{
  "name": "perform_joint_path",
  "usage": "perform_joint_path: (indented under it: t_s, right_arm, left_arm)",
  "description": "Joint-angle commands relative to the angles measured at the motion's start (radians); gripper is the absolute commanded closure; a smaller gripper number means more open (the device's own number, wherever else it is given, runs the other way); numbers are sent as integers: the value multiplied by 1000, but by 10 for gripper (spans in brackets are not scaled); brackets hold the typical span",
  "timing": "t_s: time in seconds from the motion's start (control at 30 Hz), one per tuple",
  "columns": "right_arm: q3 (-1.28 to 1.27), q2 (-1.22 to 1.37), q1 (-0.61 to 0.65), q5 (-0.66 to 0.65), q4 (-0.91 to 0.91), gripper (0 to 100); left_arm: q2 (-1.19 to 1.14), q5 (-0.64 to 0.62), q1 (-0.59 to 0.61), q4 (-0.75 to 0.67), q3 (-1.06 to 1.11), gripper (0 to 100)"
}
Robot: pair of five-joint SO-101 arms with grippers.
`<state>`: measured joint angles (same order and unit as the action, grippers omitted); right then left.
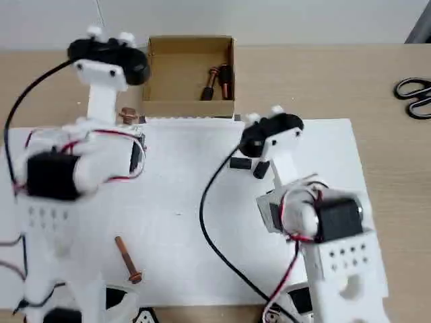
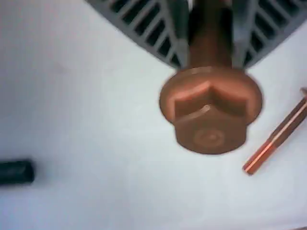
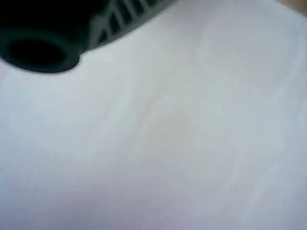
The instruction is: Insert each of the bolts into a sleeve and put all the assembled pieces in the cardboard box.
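Observation:
My left gripper (image 1: 129, 118) is shut on a copper bolt (image 2: 211, 112) just in front of the cardboard box's (image 1: 153, 70) left corner. The bolt's flanged hex head faces the left wrist camera, and its shank sits between the grey fingers (image 2: 144, 28). A second copper bolt (image 1: 128, 259) lies loose on the white mat near the front. My right gripper (image 1: 246, 163) hovers mid-mat, shut on a black sleeve (image 3: 38, 52) whose open end shows beside a grey finger (image 3: 125, 18). Assembled pieces (image 1: 217, 81) lie in the box.
The white mat (image 1: 202, 222) covers the wooden table between the arms. Black scissors (image 1: 414, 97) lie at the far right edge. Black cables (image 1: 209, 222) trail across the mat from the right arm. The left wrist view catches a black sleeve end (image 2: 15, 172) and a copper shank (image 2: 276, 141).

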<state>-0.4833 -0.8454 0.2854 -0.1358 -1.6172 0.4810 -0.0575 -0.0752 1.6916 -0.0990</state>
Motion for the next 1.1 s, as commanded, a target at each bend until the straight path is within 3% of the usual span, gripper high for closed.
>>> perform_joint_path:
  t_s: [0.0,0.17,0.4,0.63,0.87,1.07]
  right_arm:
    - [-72,-87,5,29,107,995]
    - [-206,-148,18,153,314,995]
    - [-420,-252,191,244,572,996]
    - [-620,-383,312,236,756,996]
    - [-680,-461,418,236,816,996]
    - [-681,-478,496,236,825,996]
  left_arm:
    - [135,-120,-12,-124,91,995]
    - [269,-285,-14,-281,283,995]
    - [427,-546,-15,-471,509,995]
    - [540,-598,-15,-539,676,995]
    - [643,-603,-20,-646,820,995]
    - [726,-700,-138,-730,932,995]
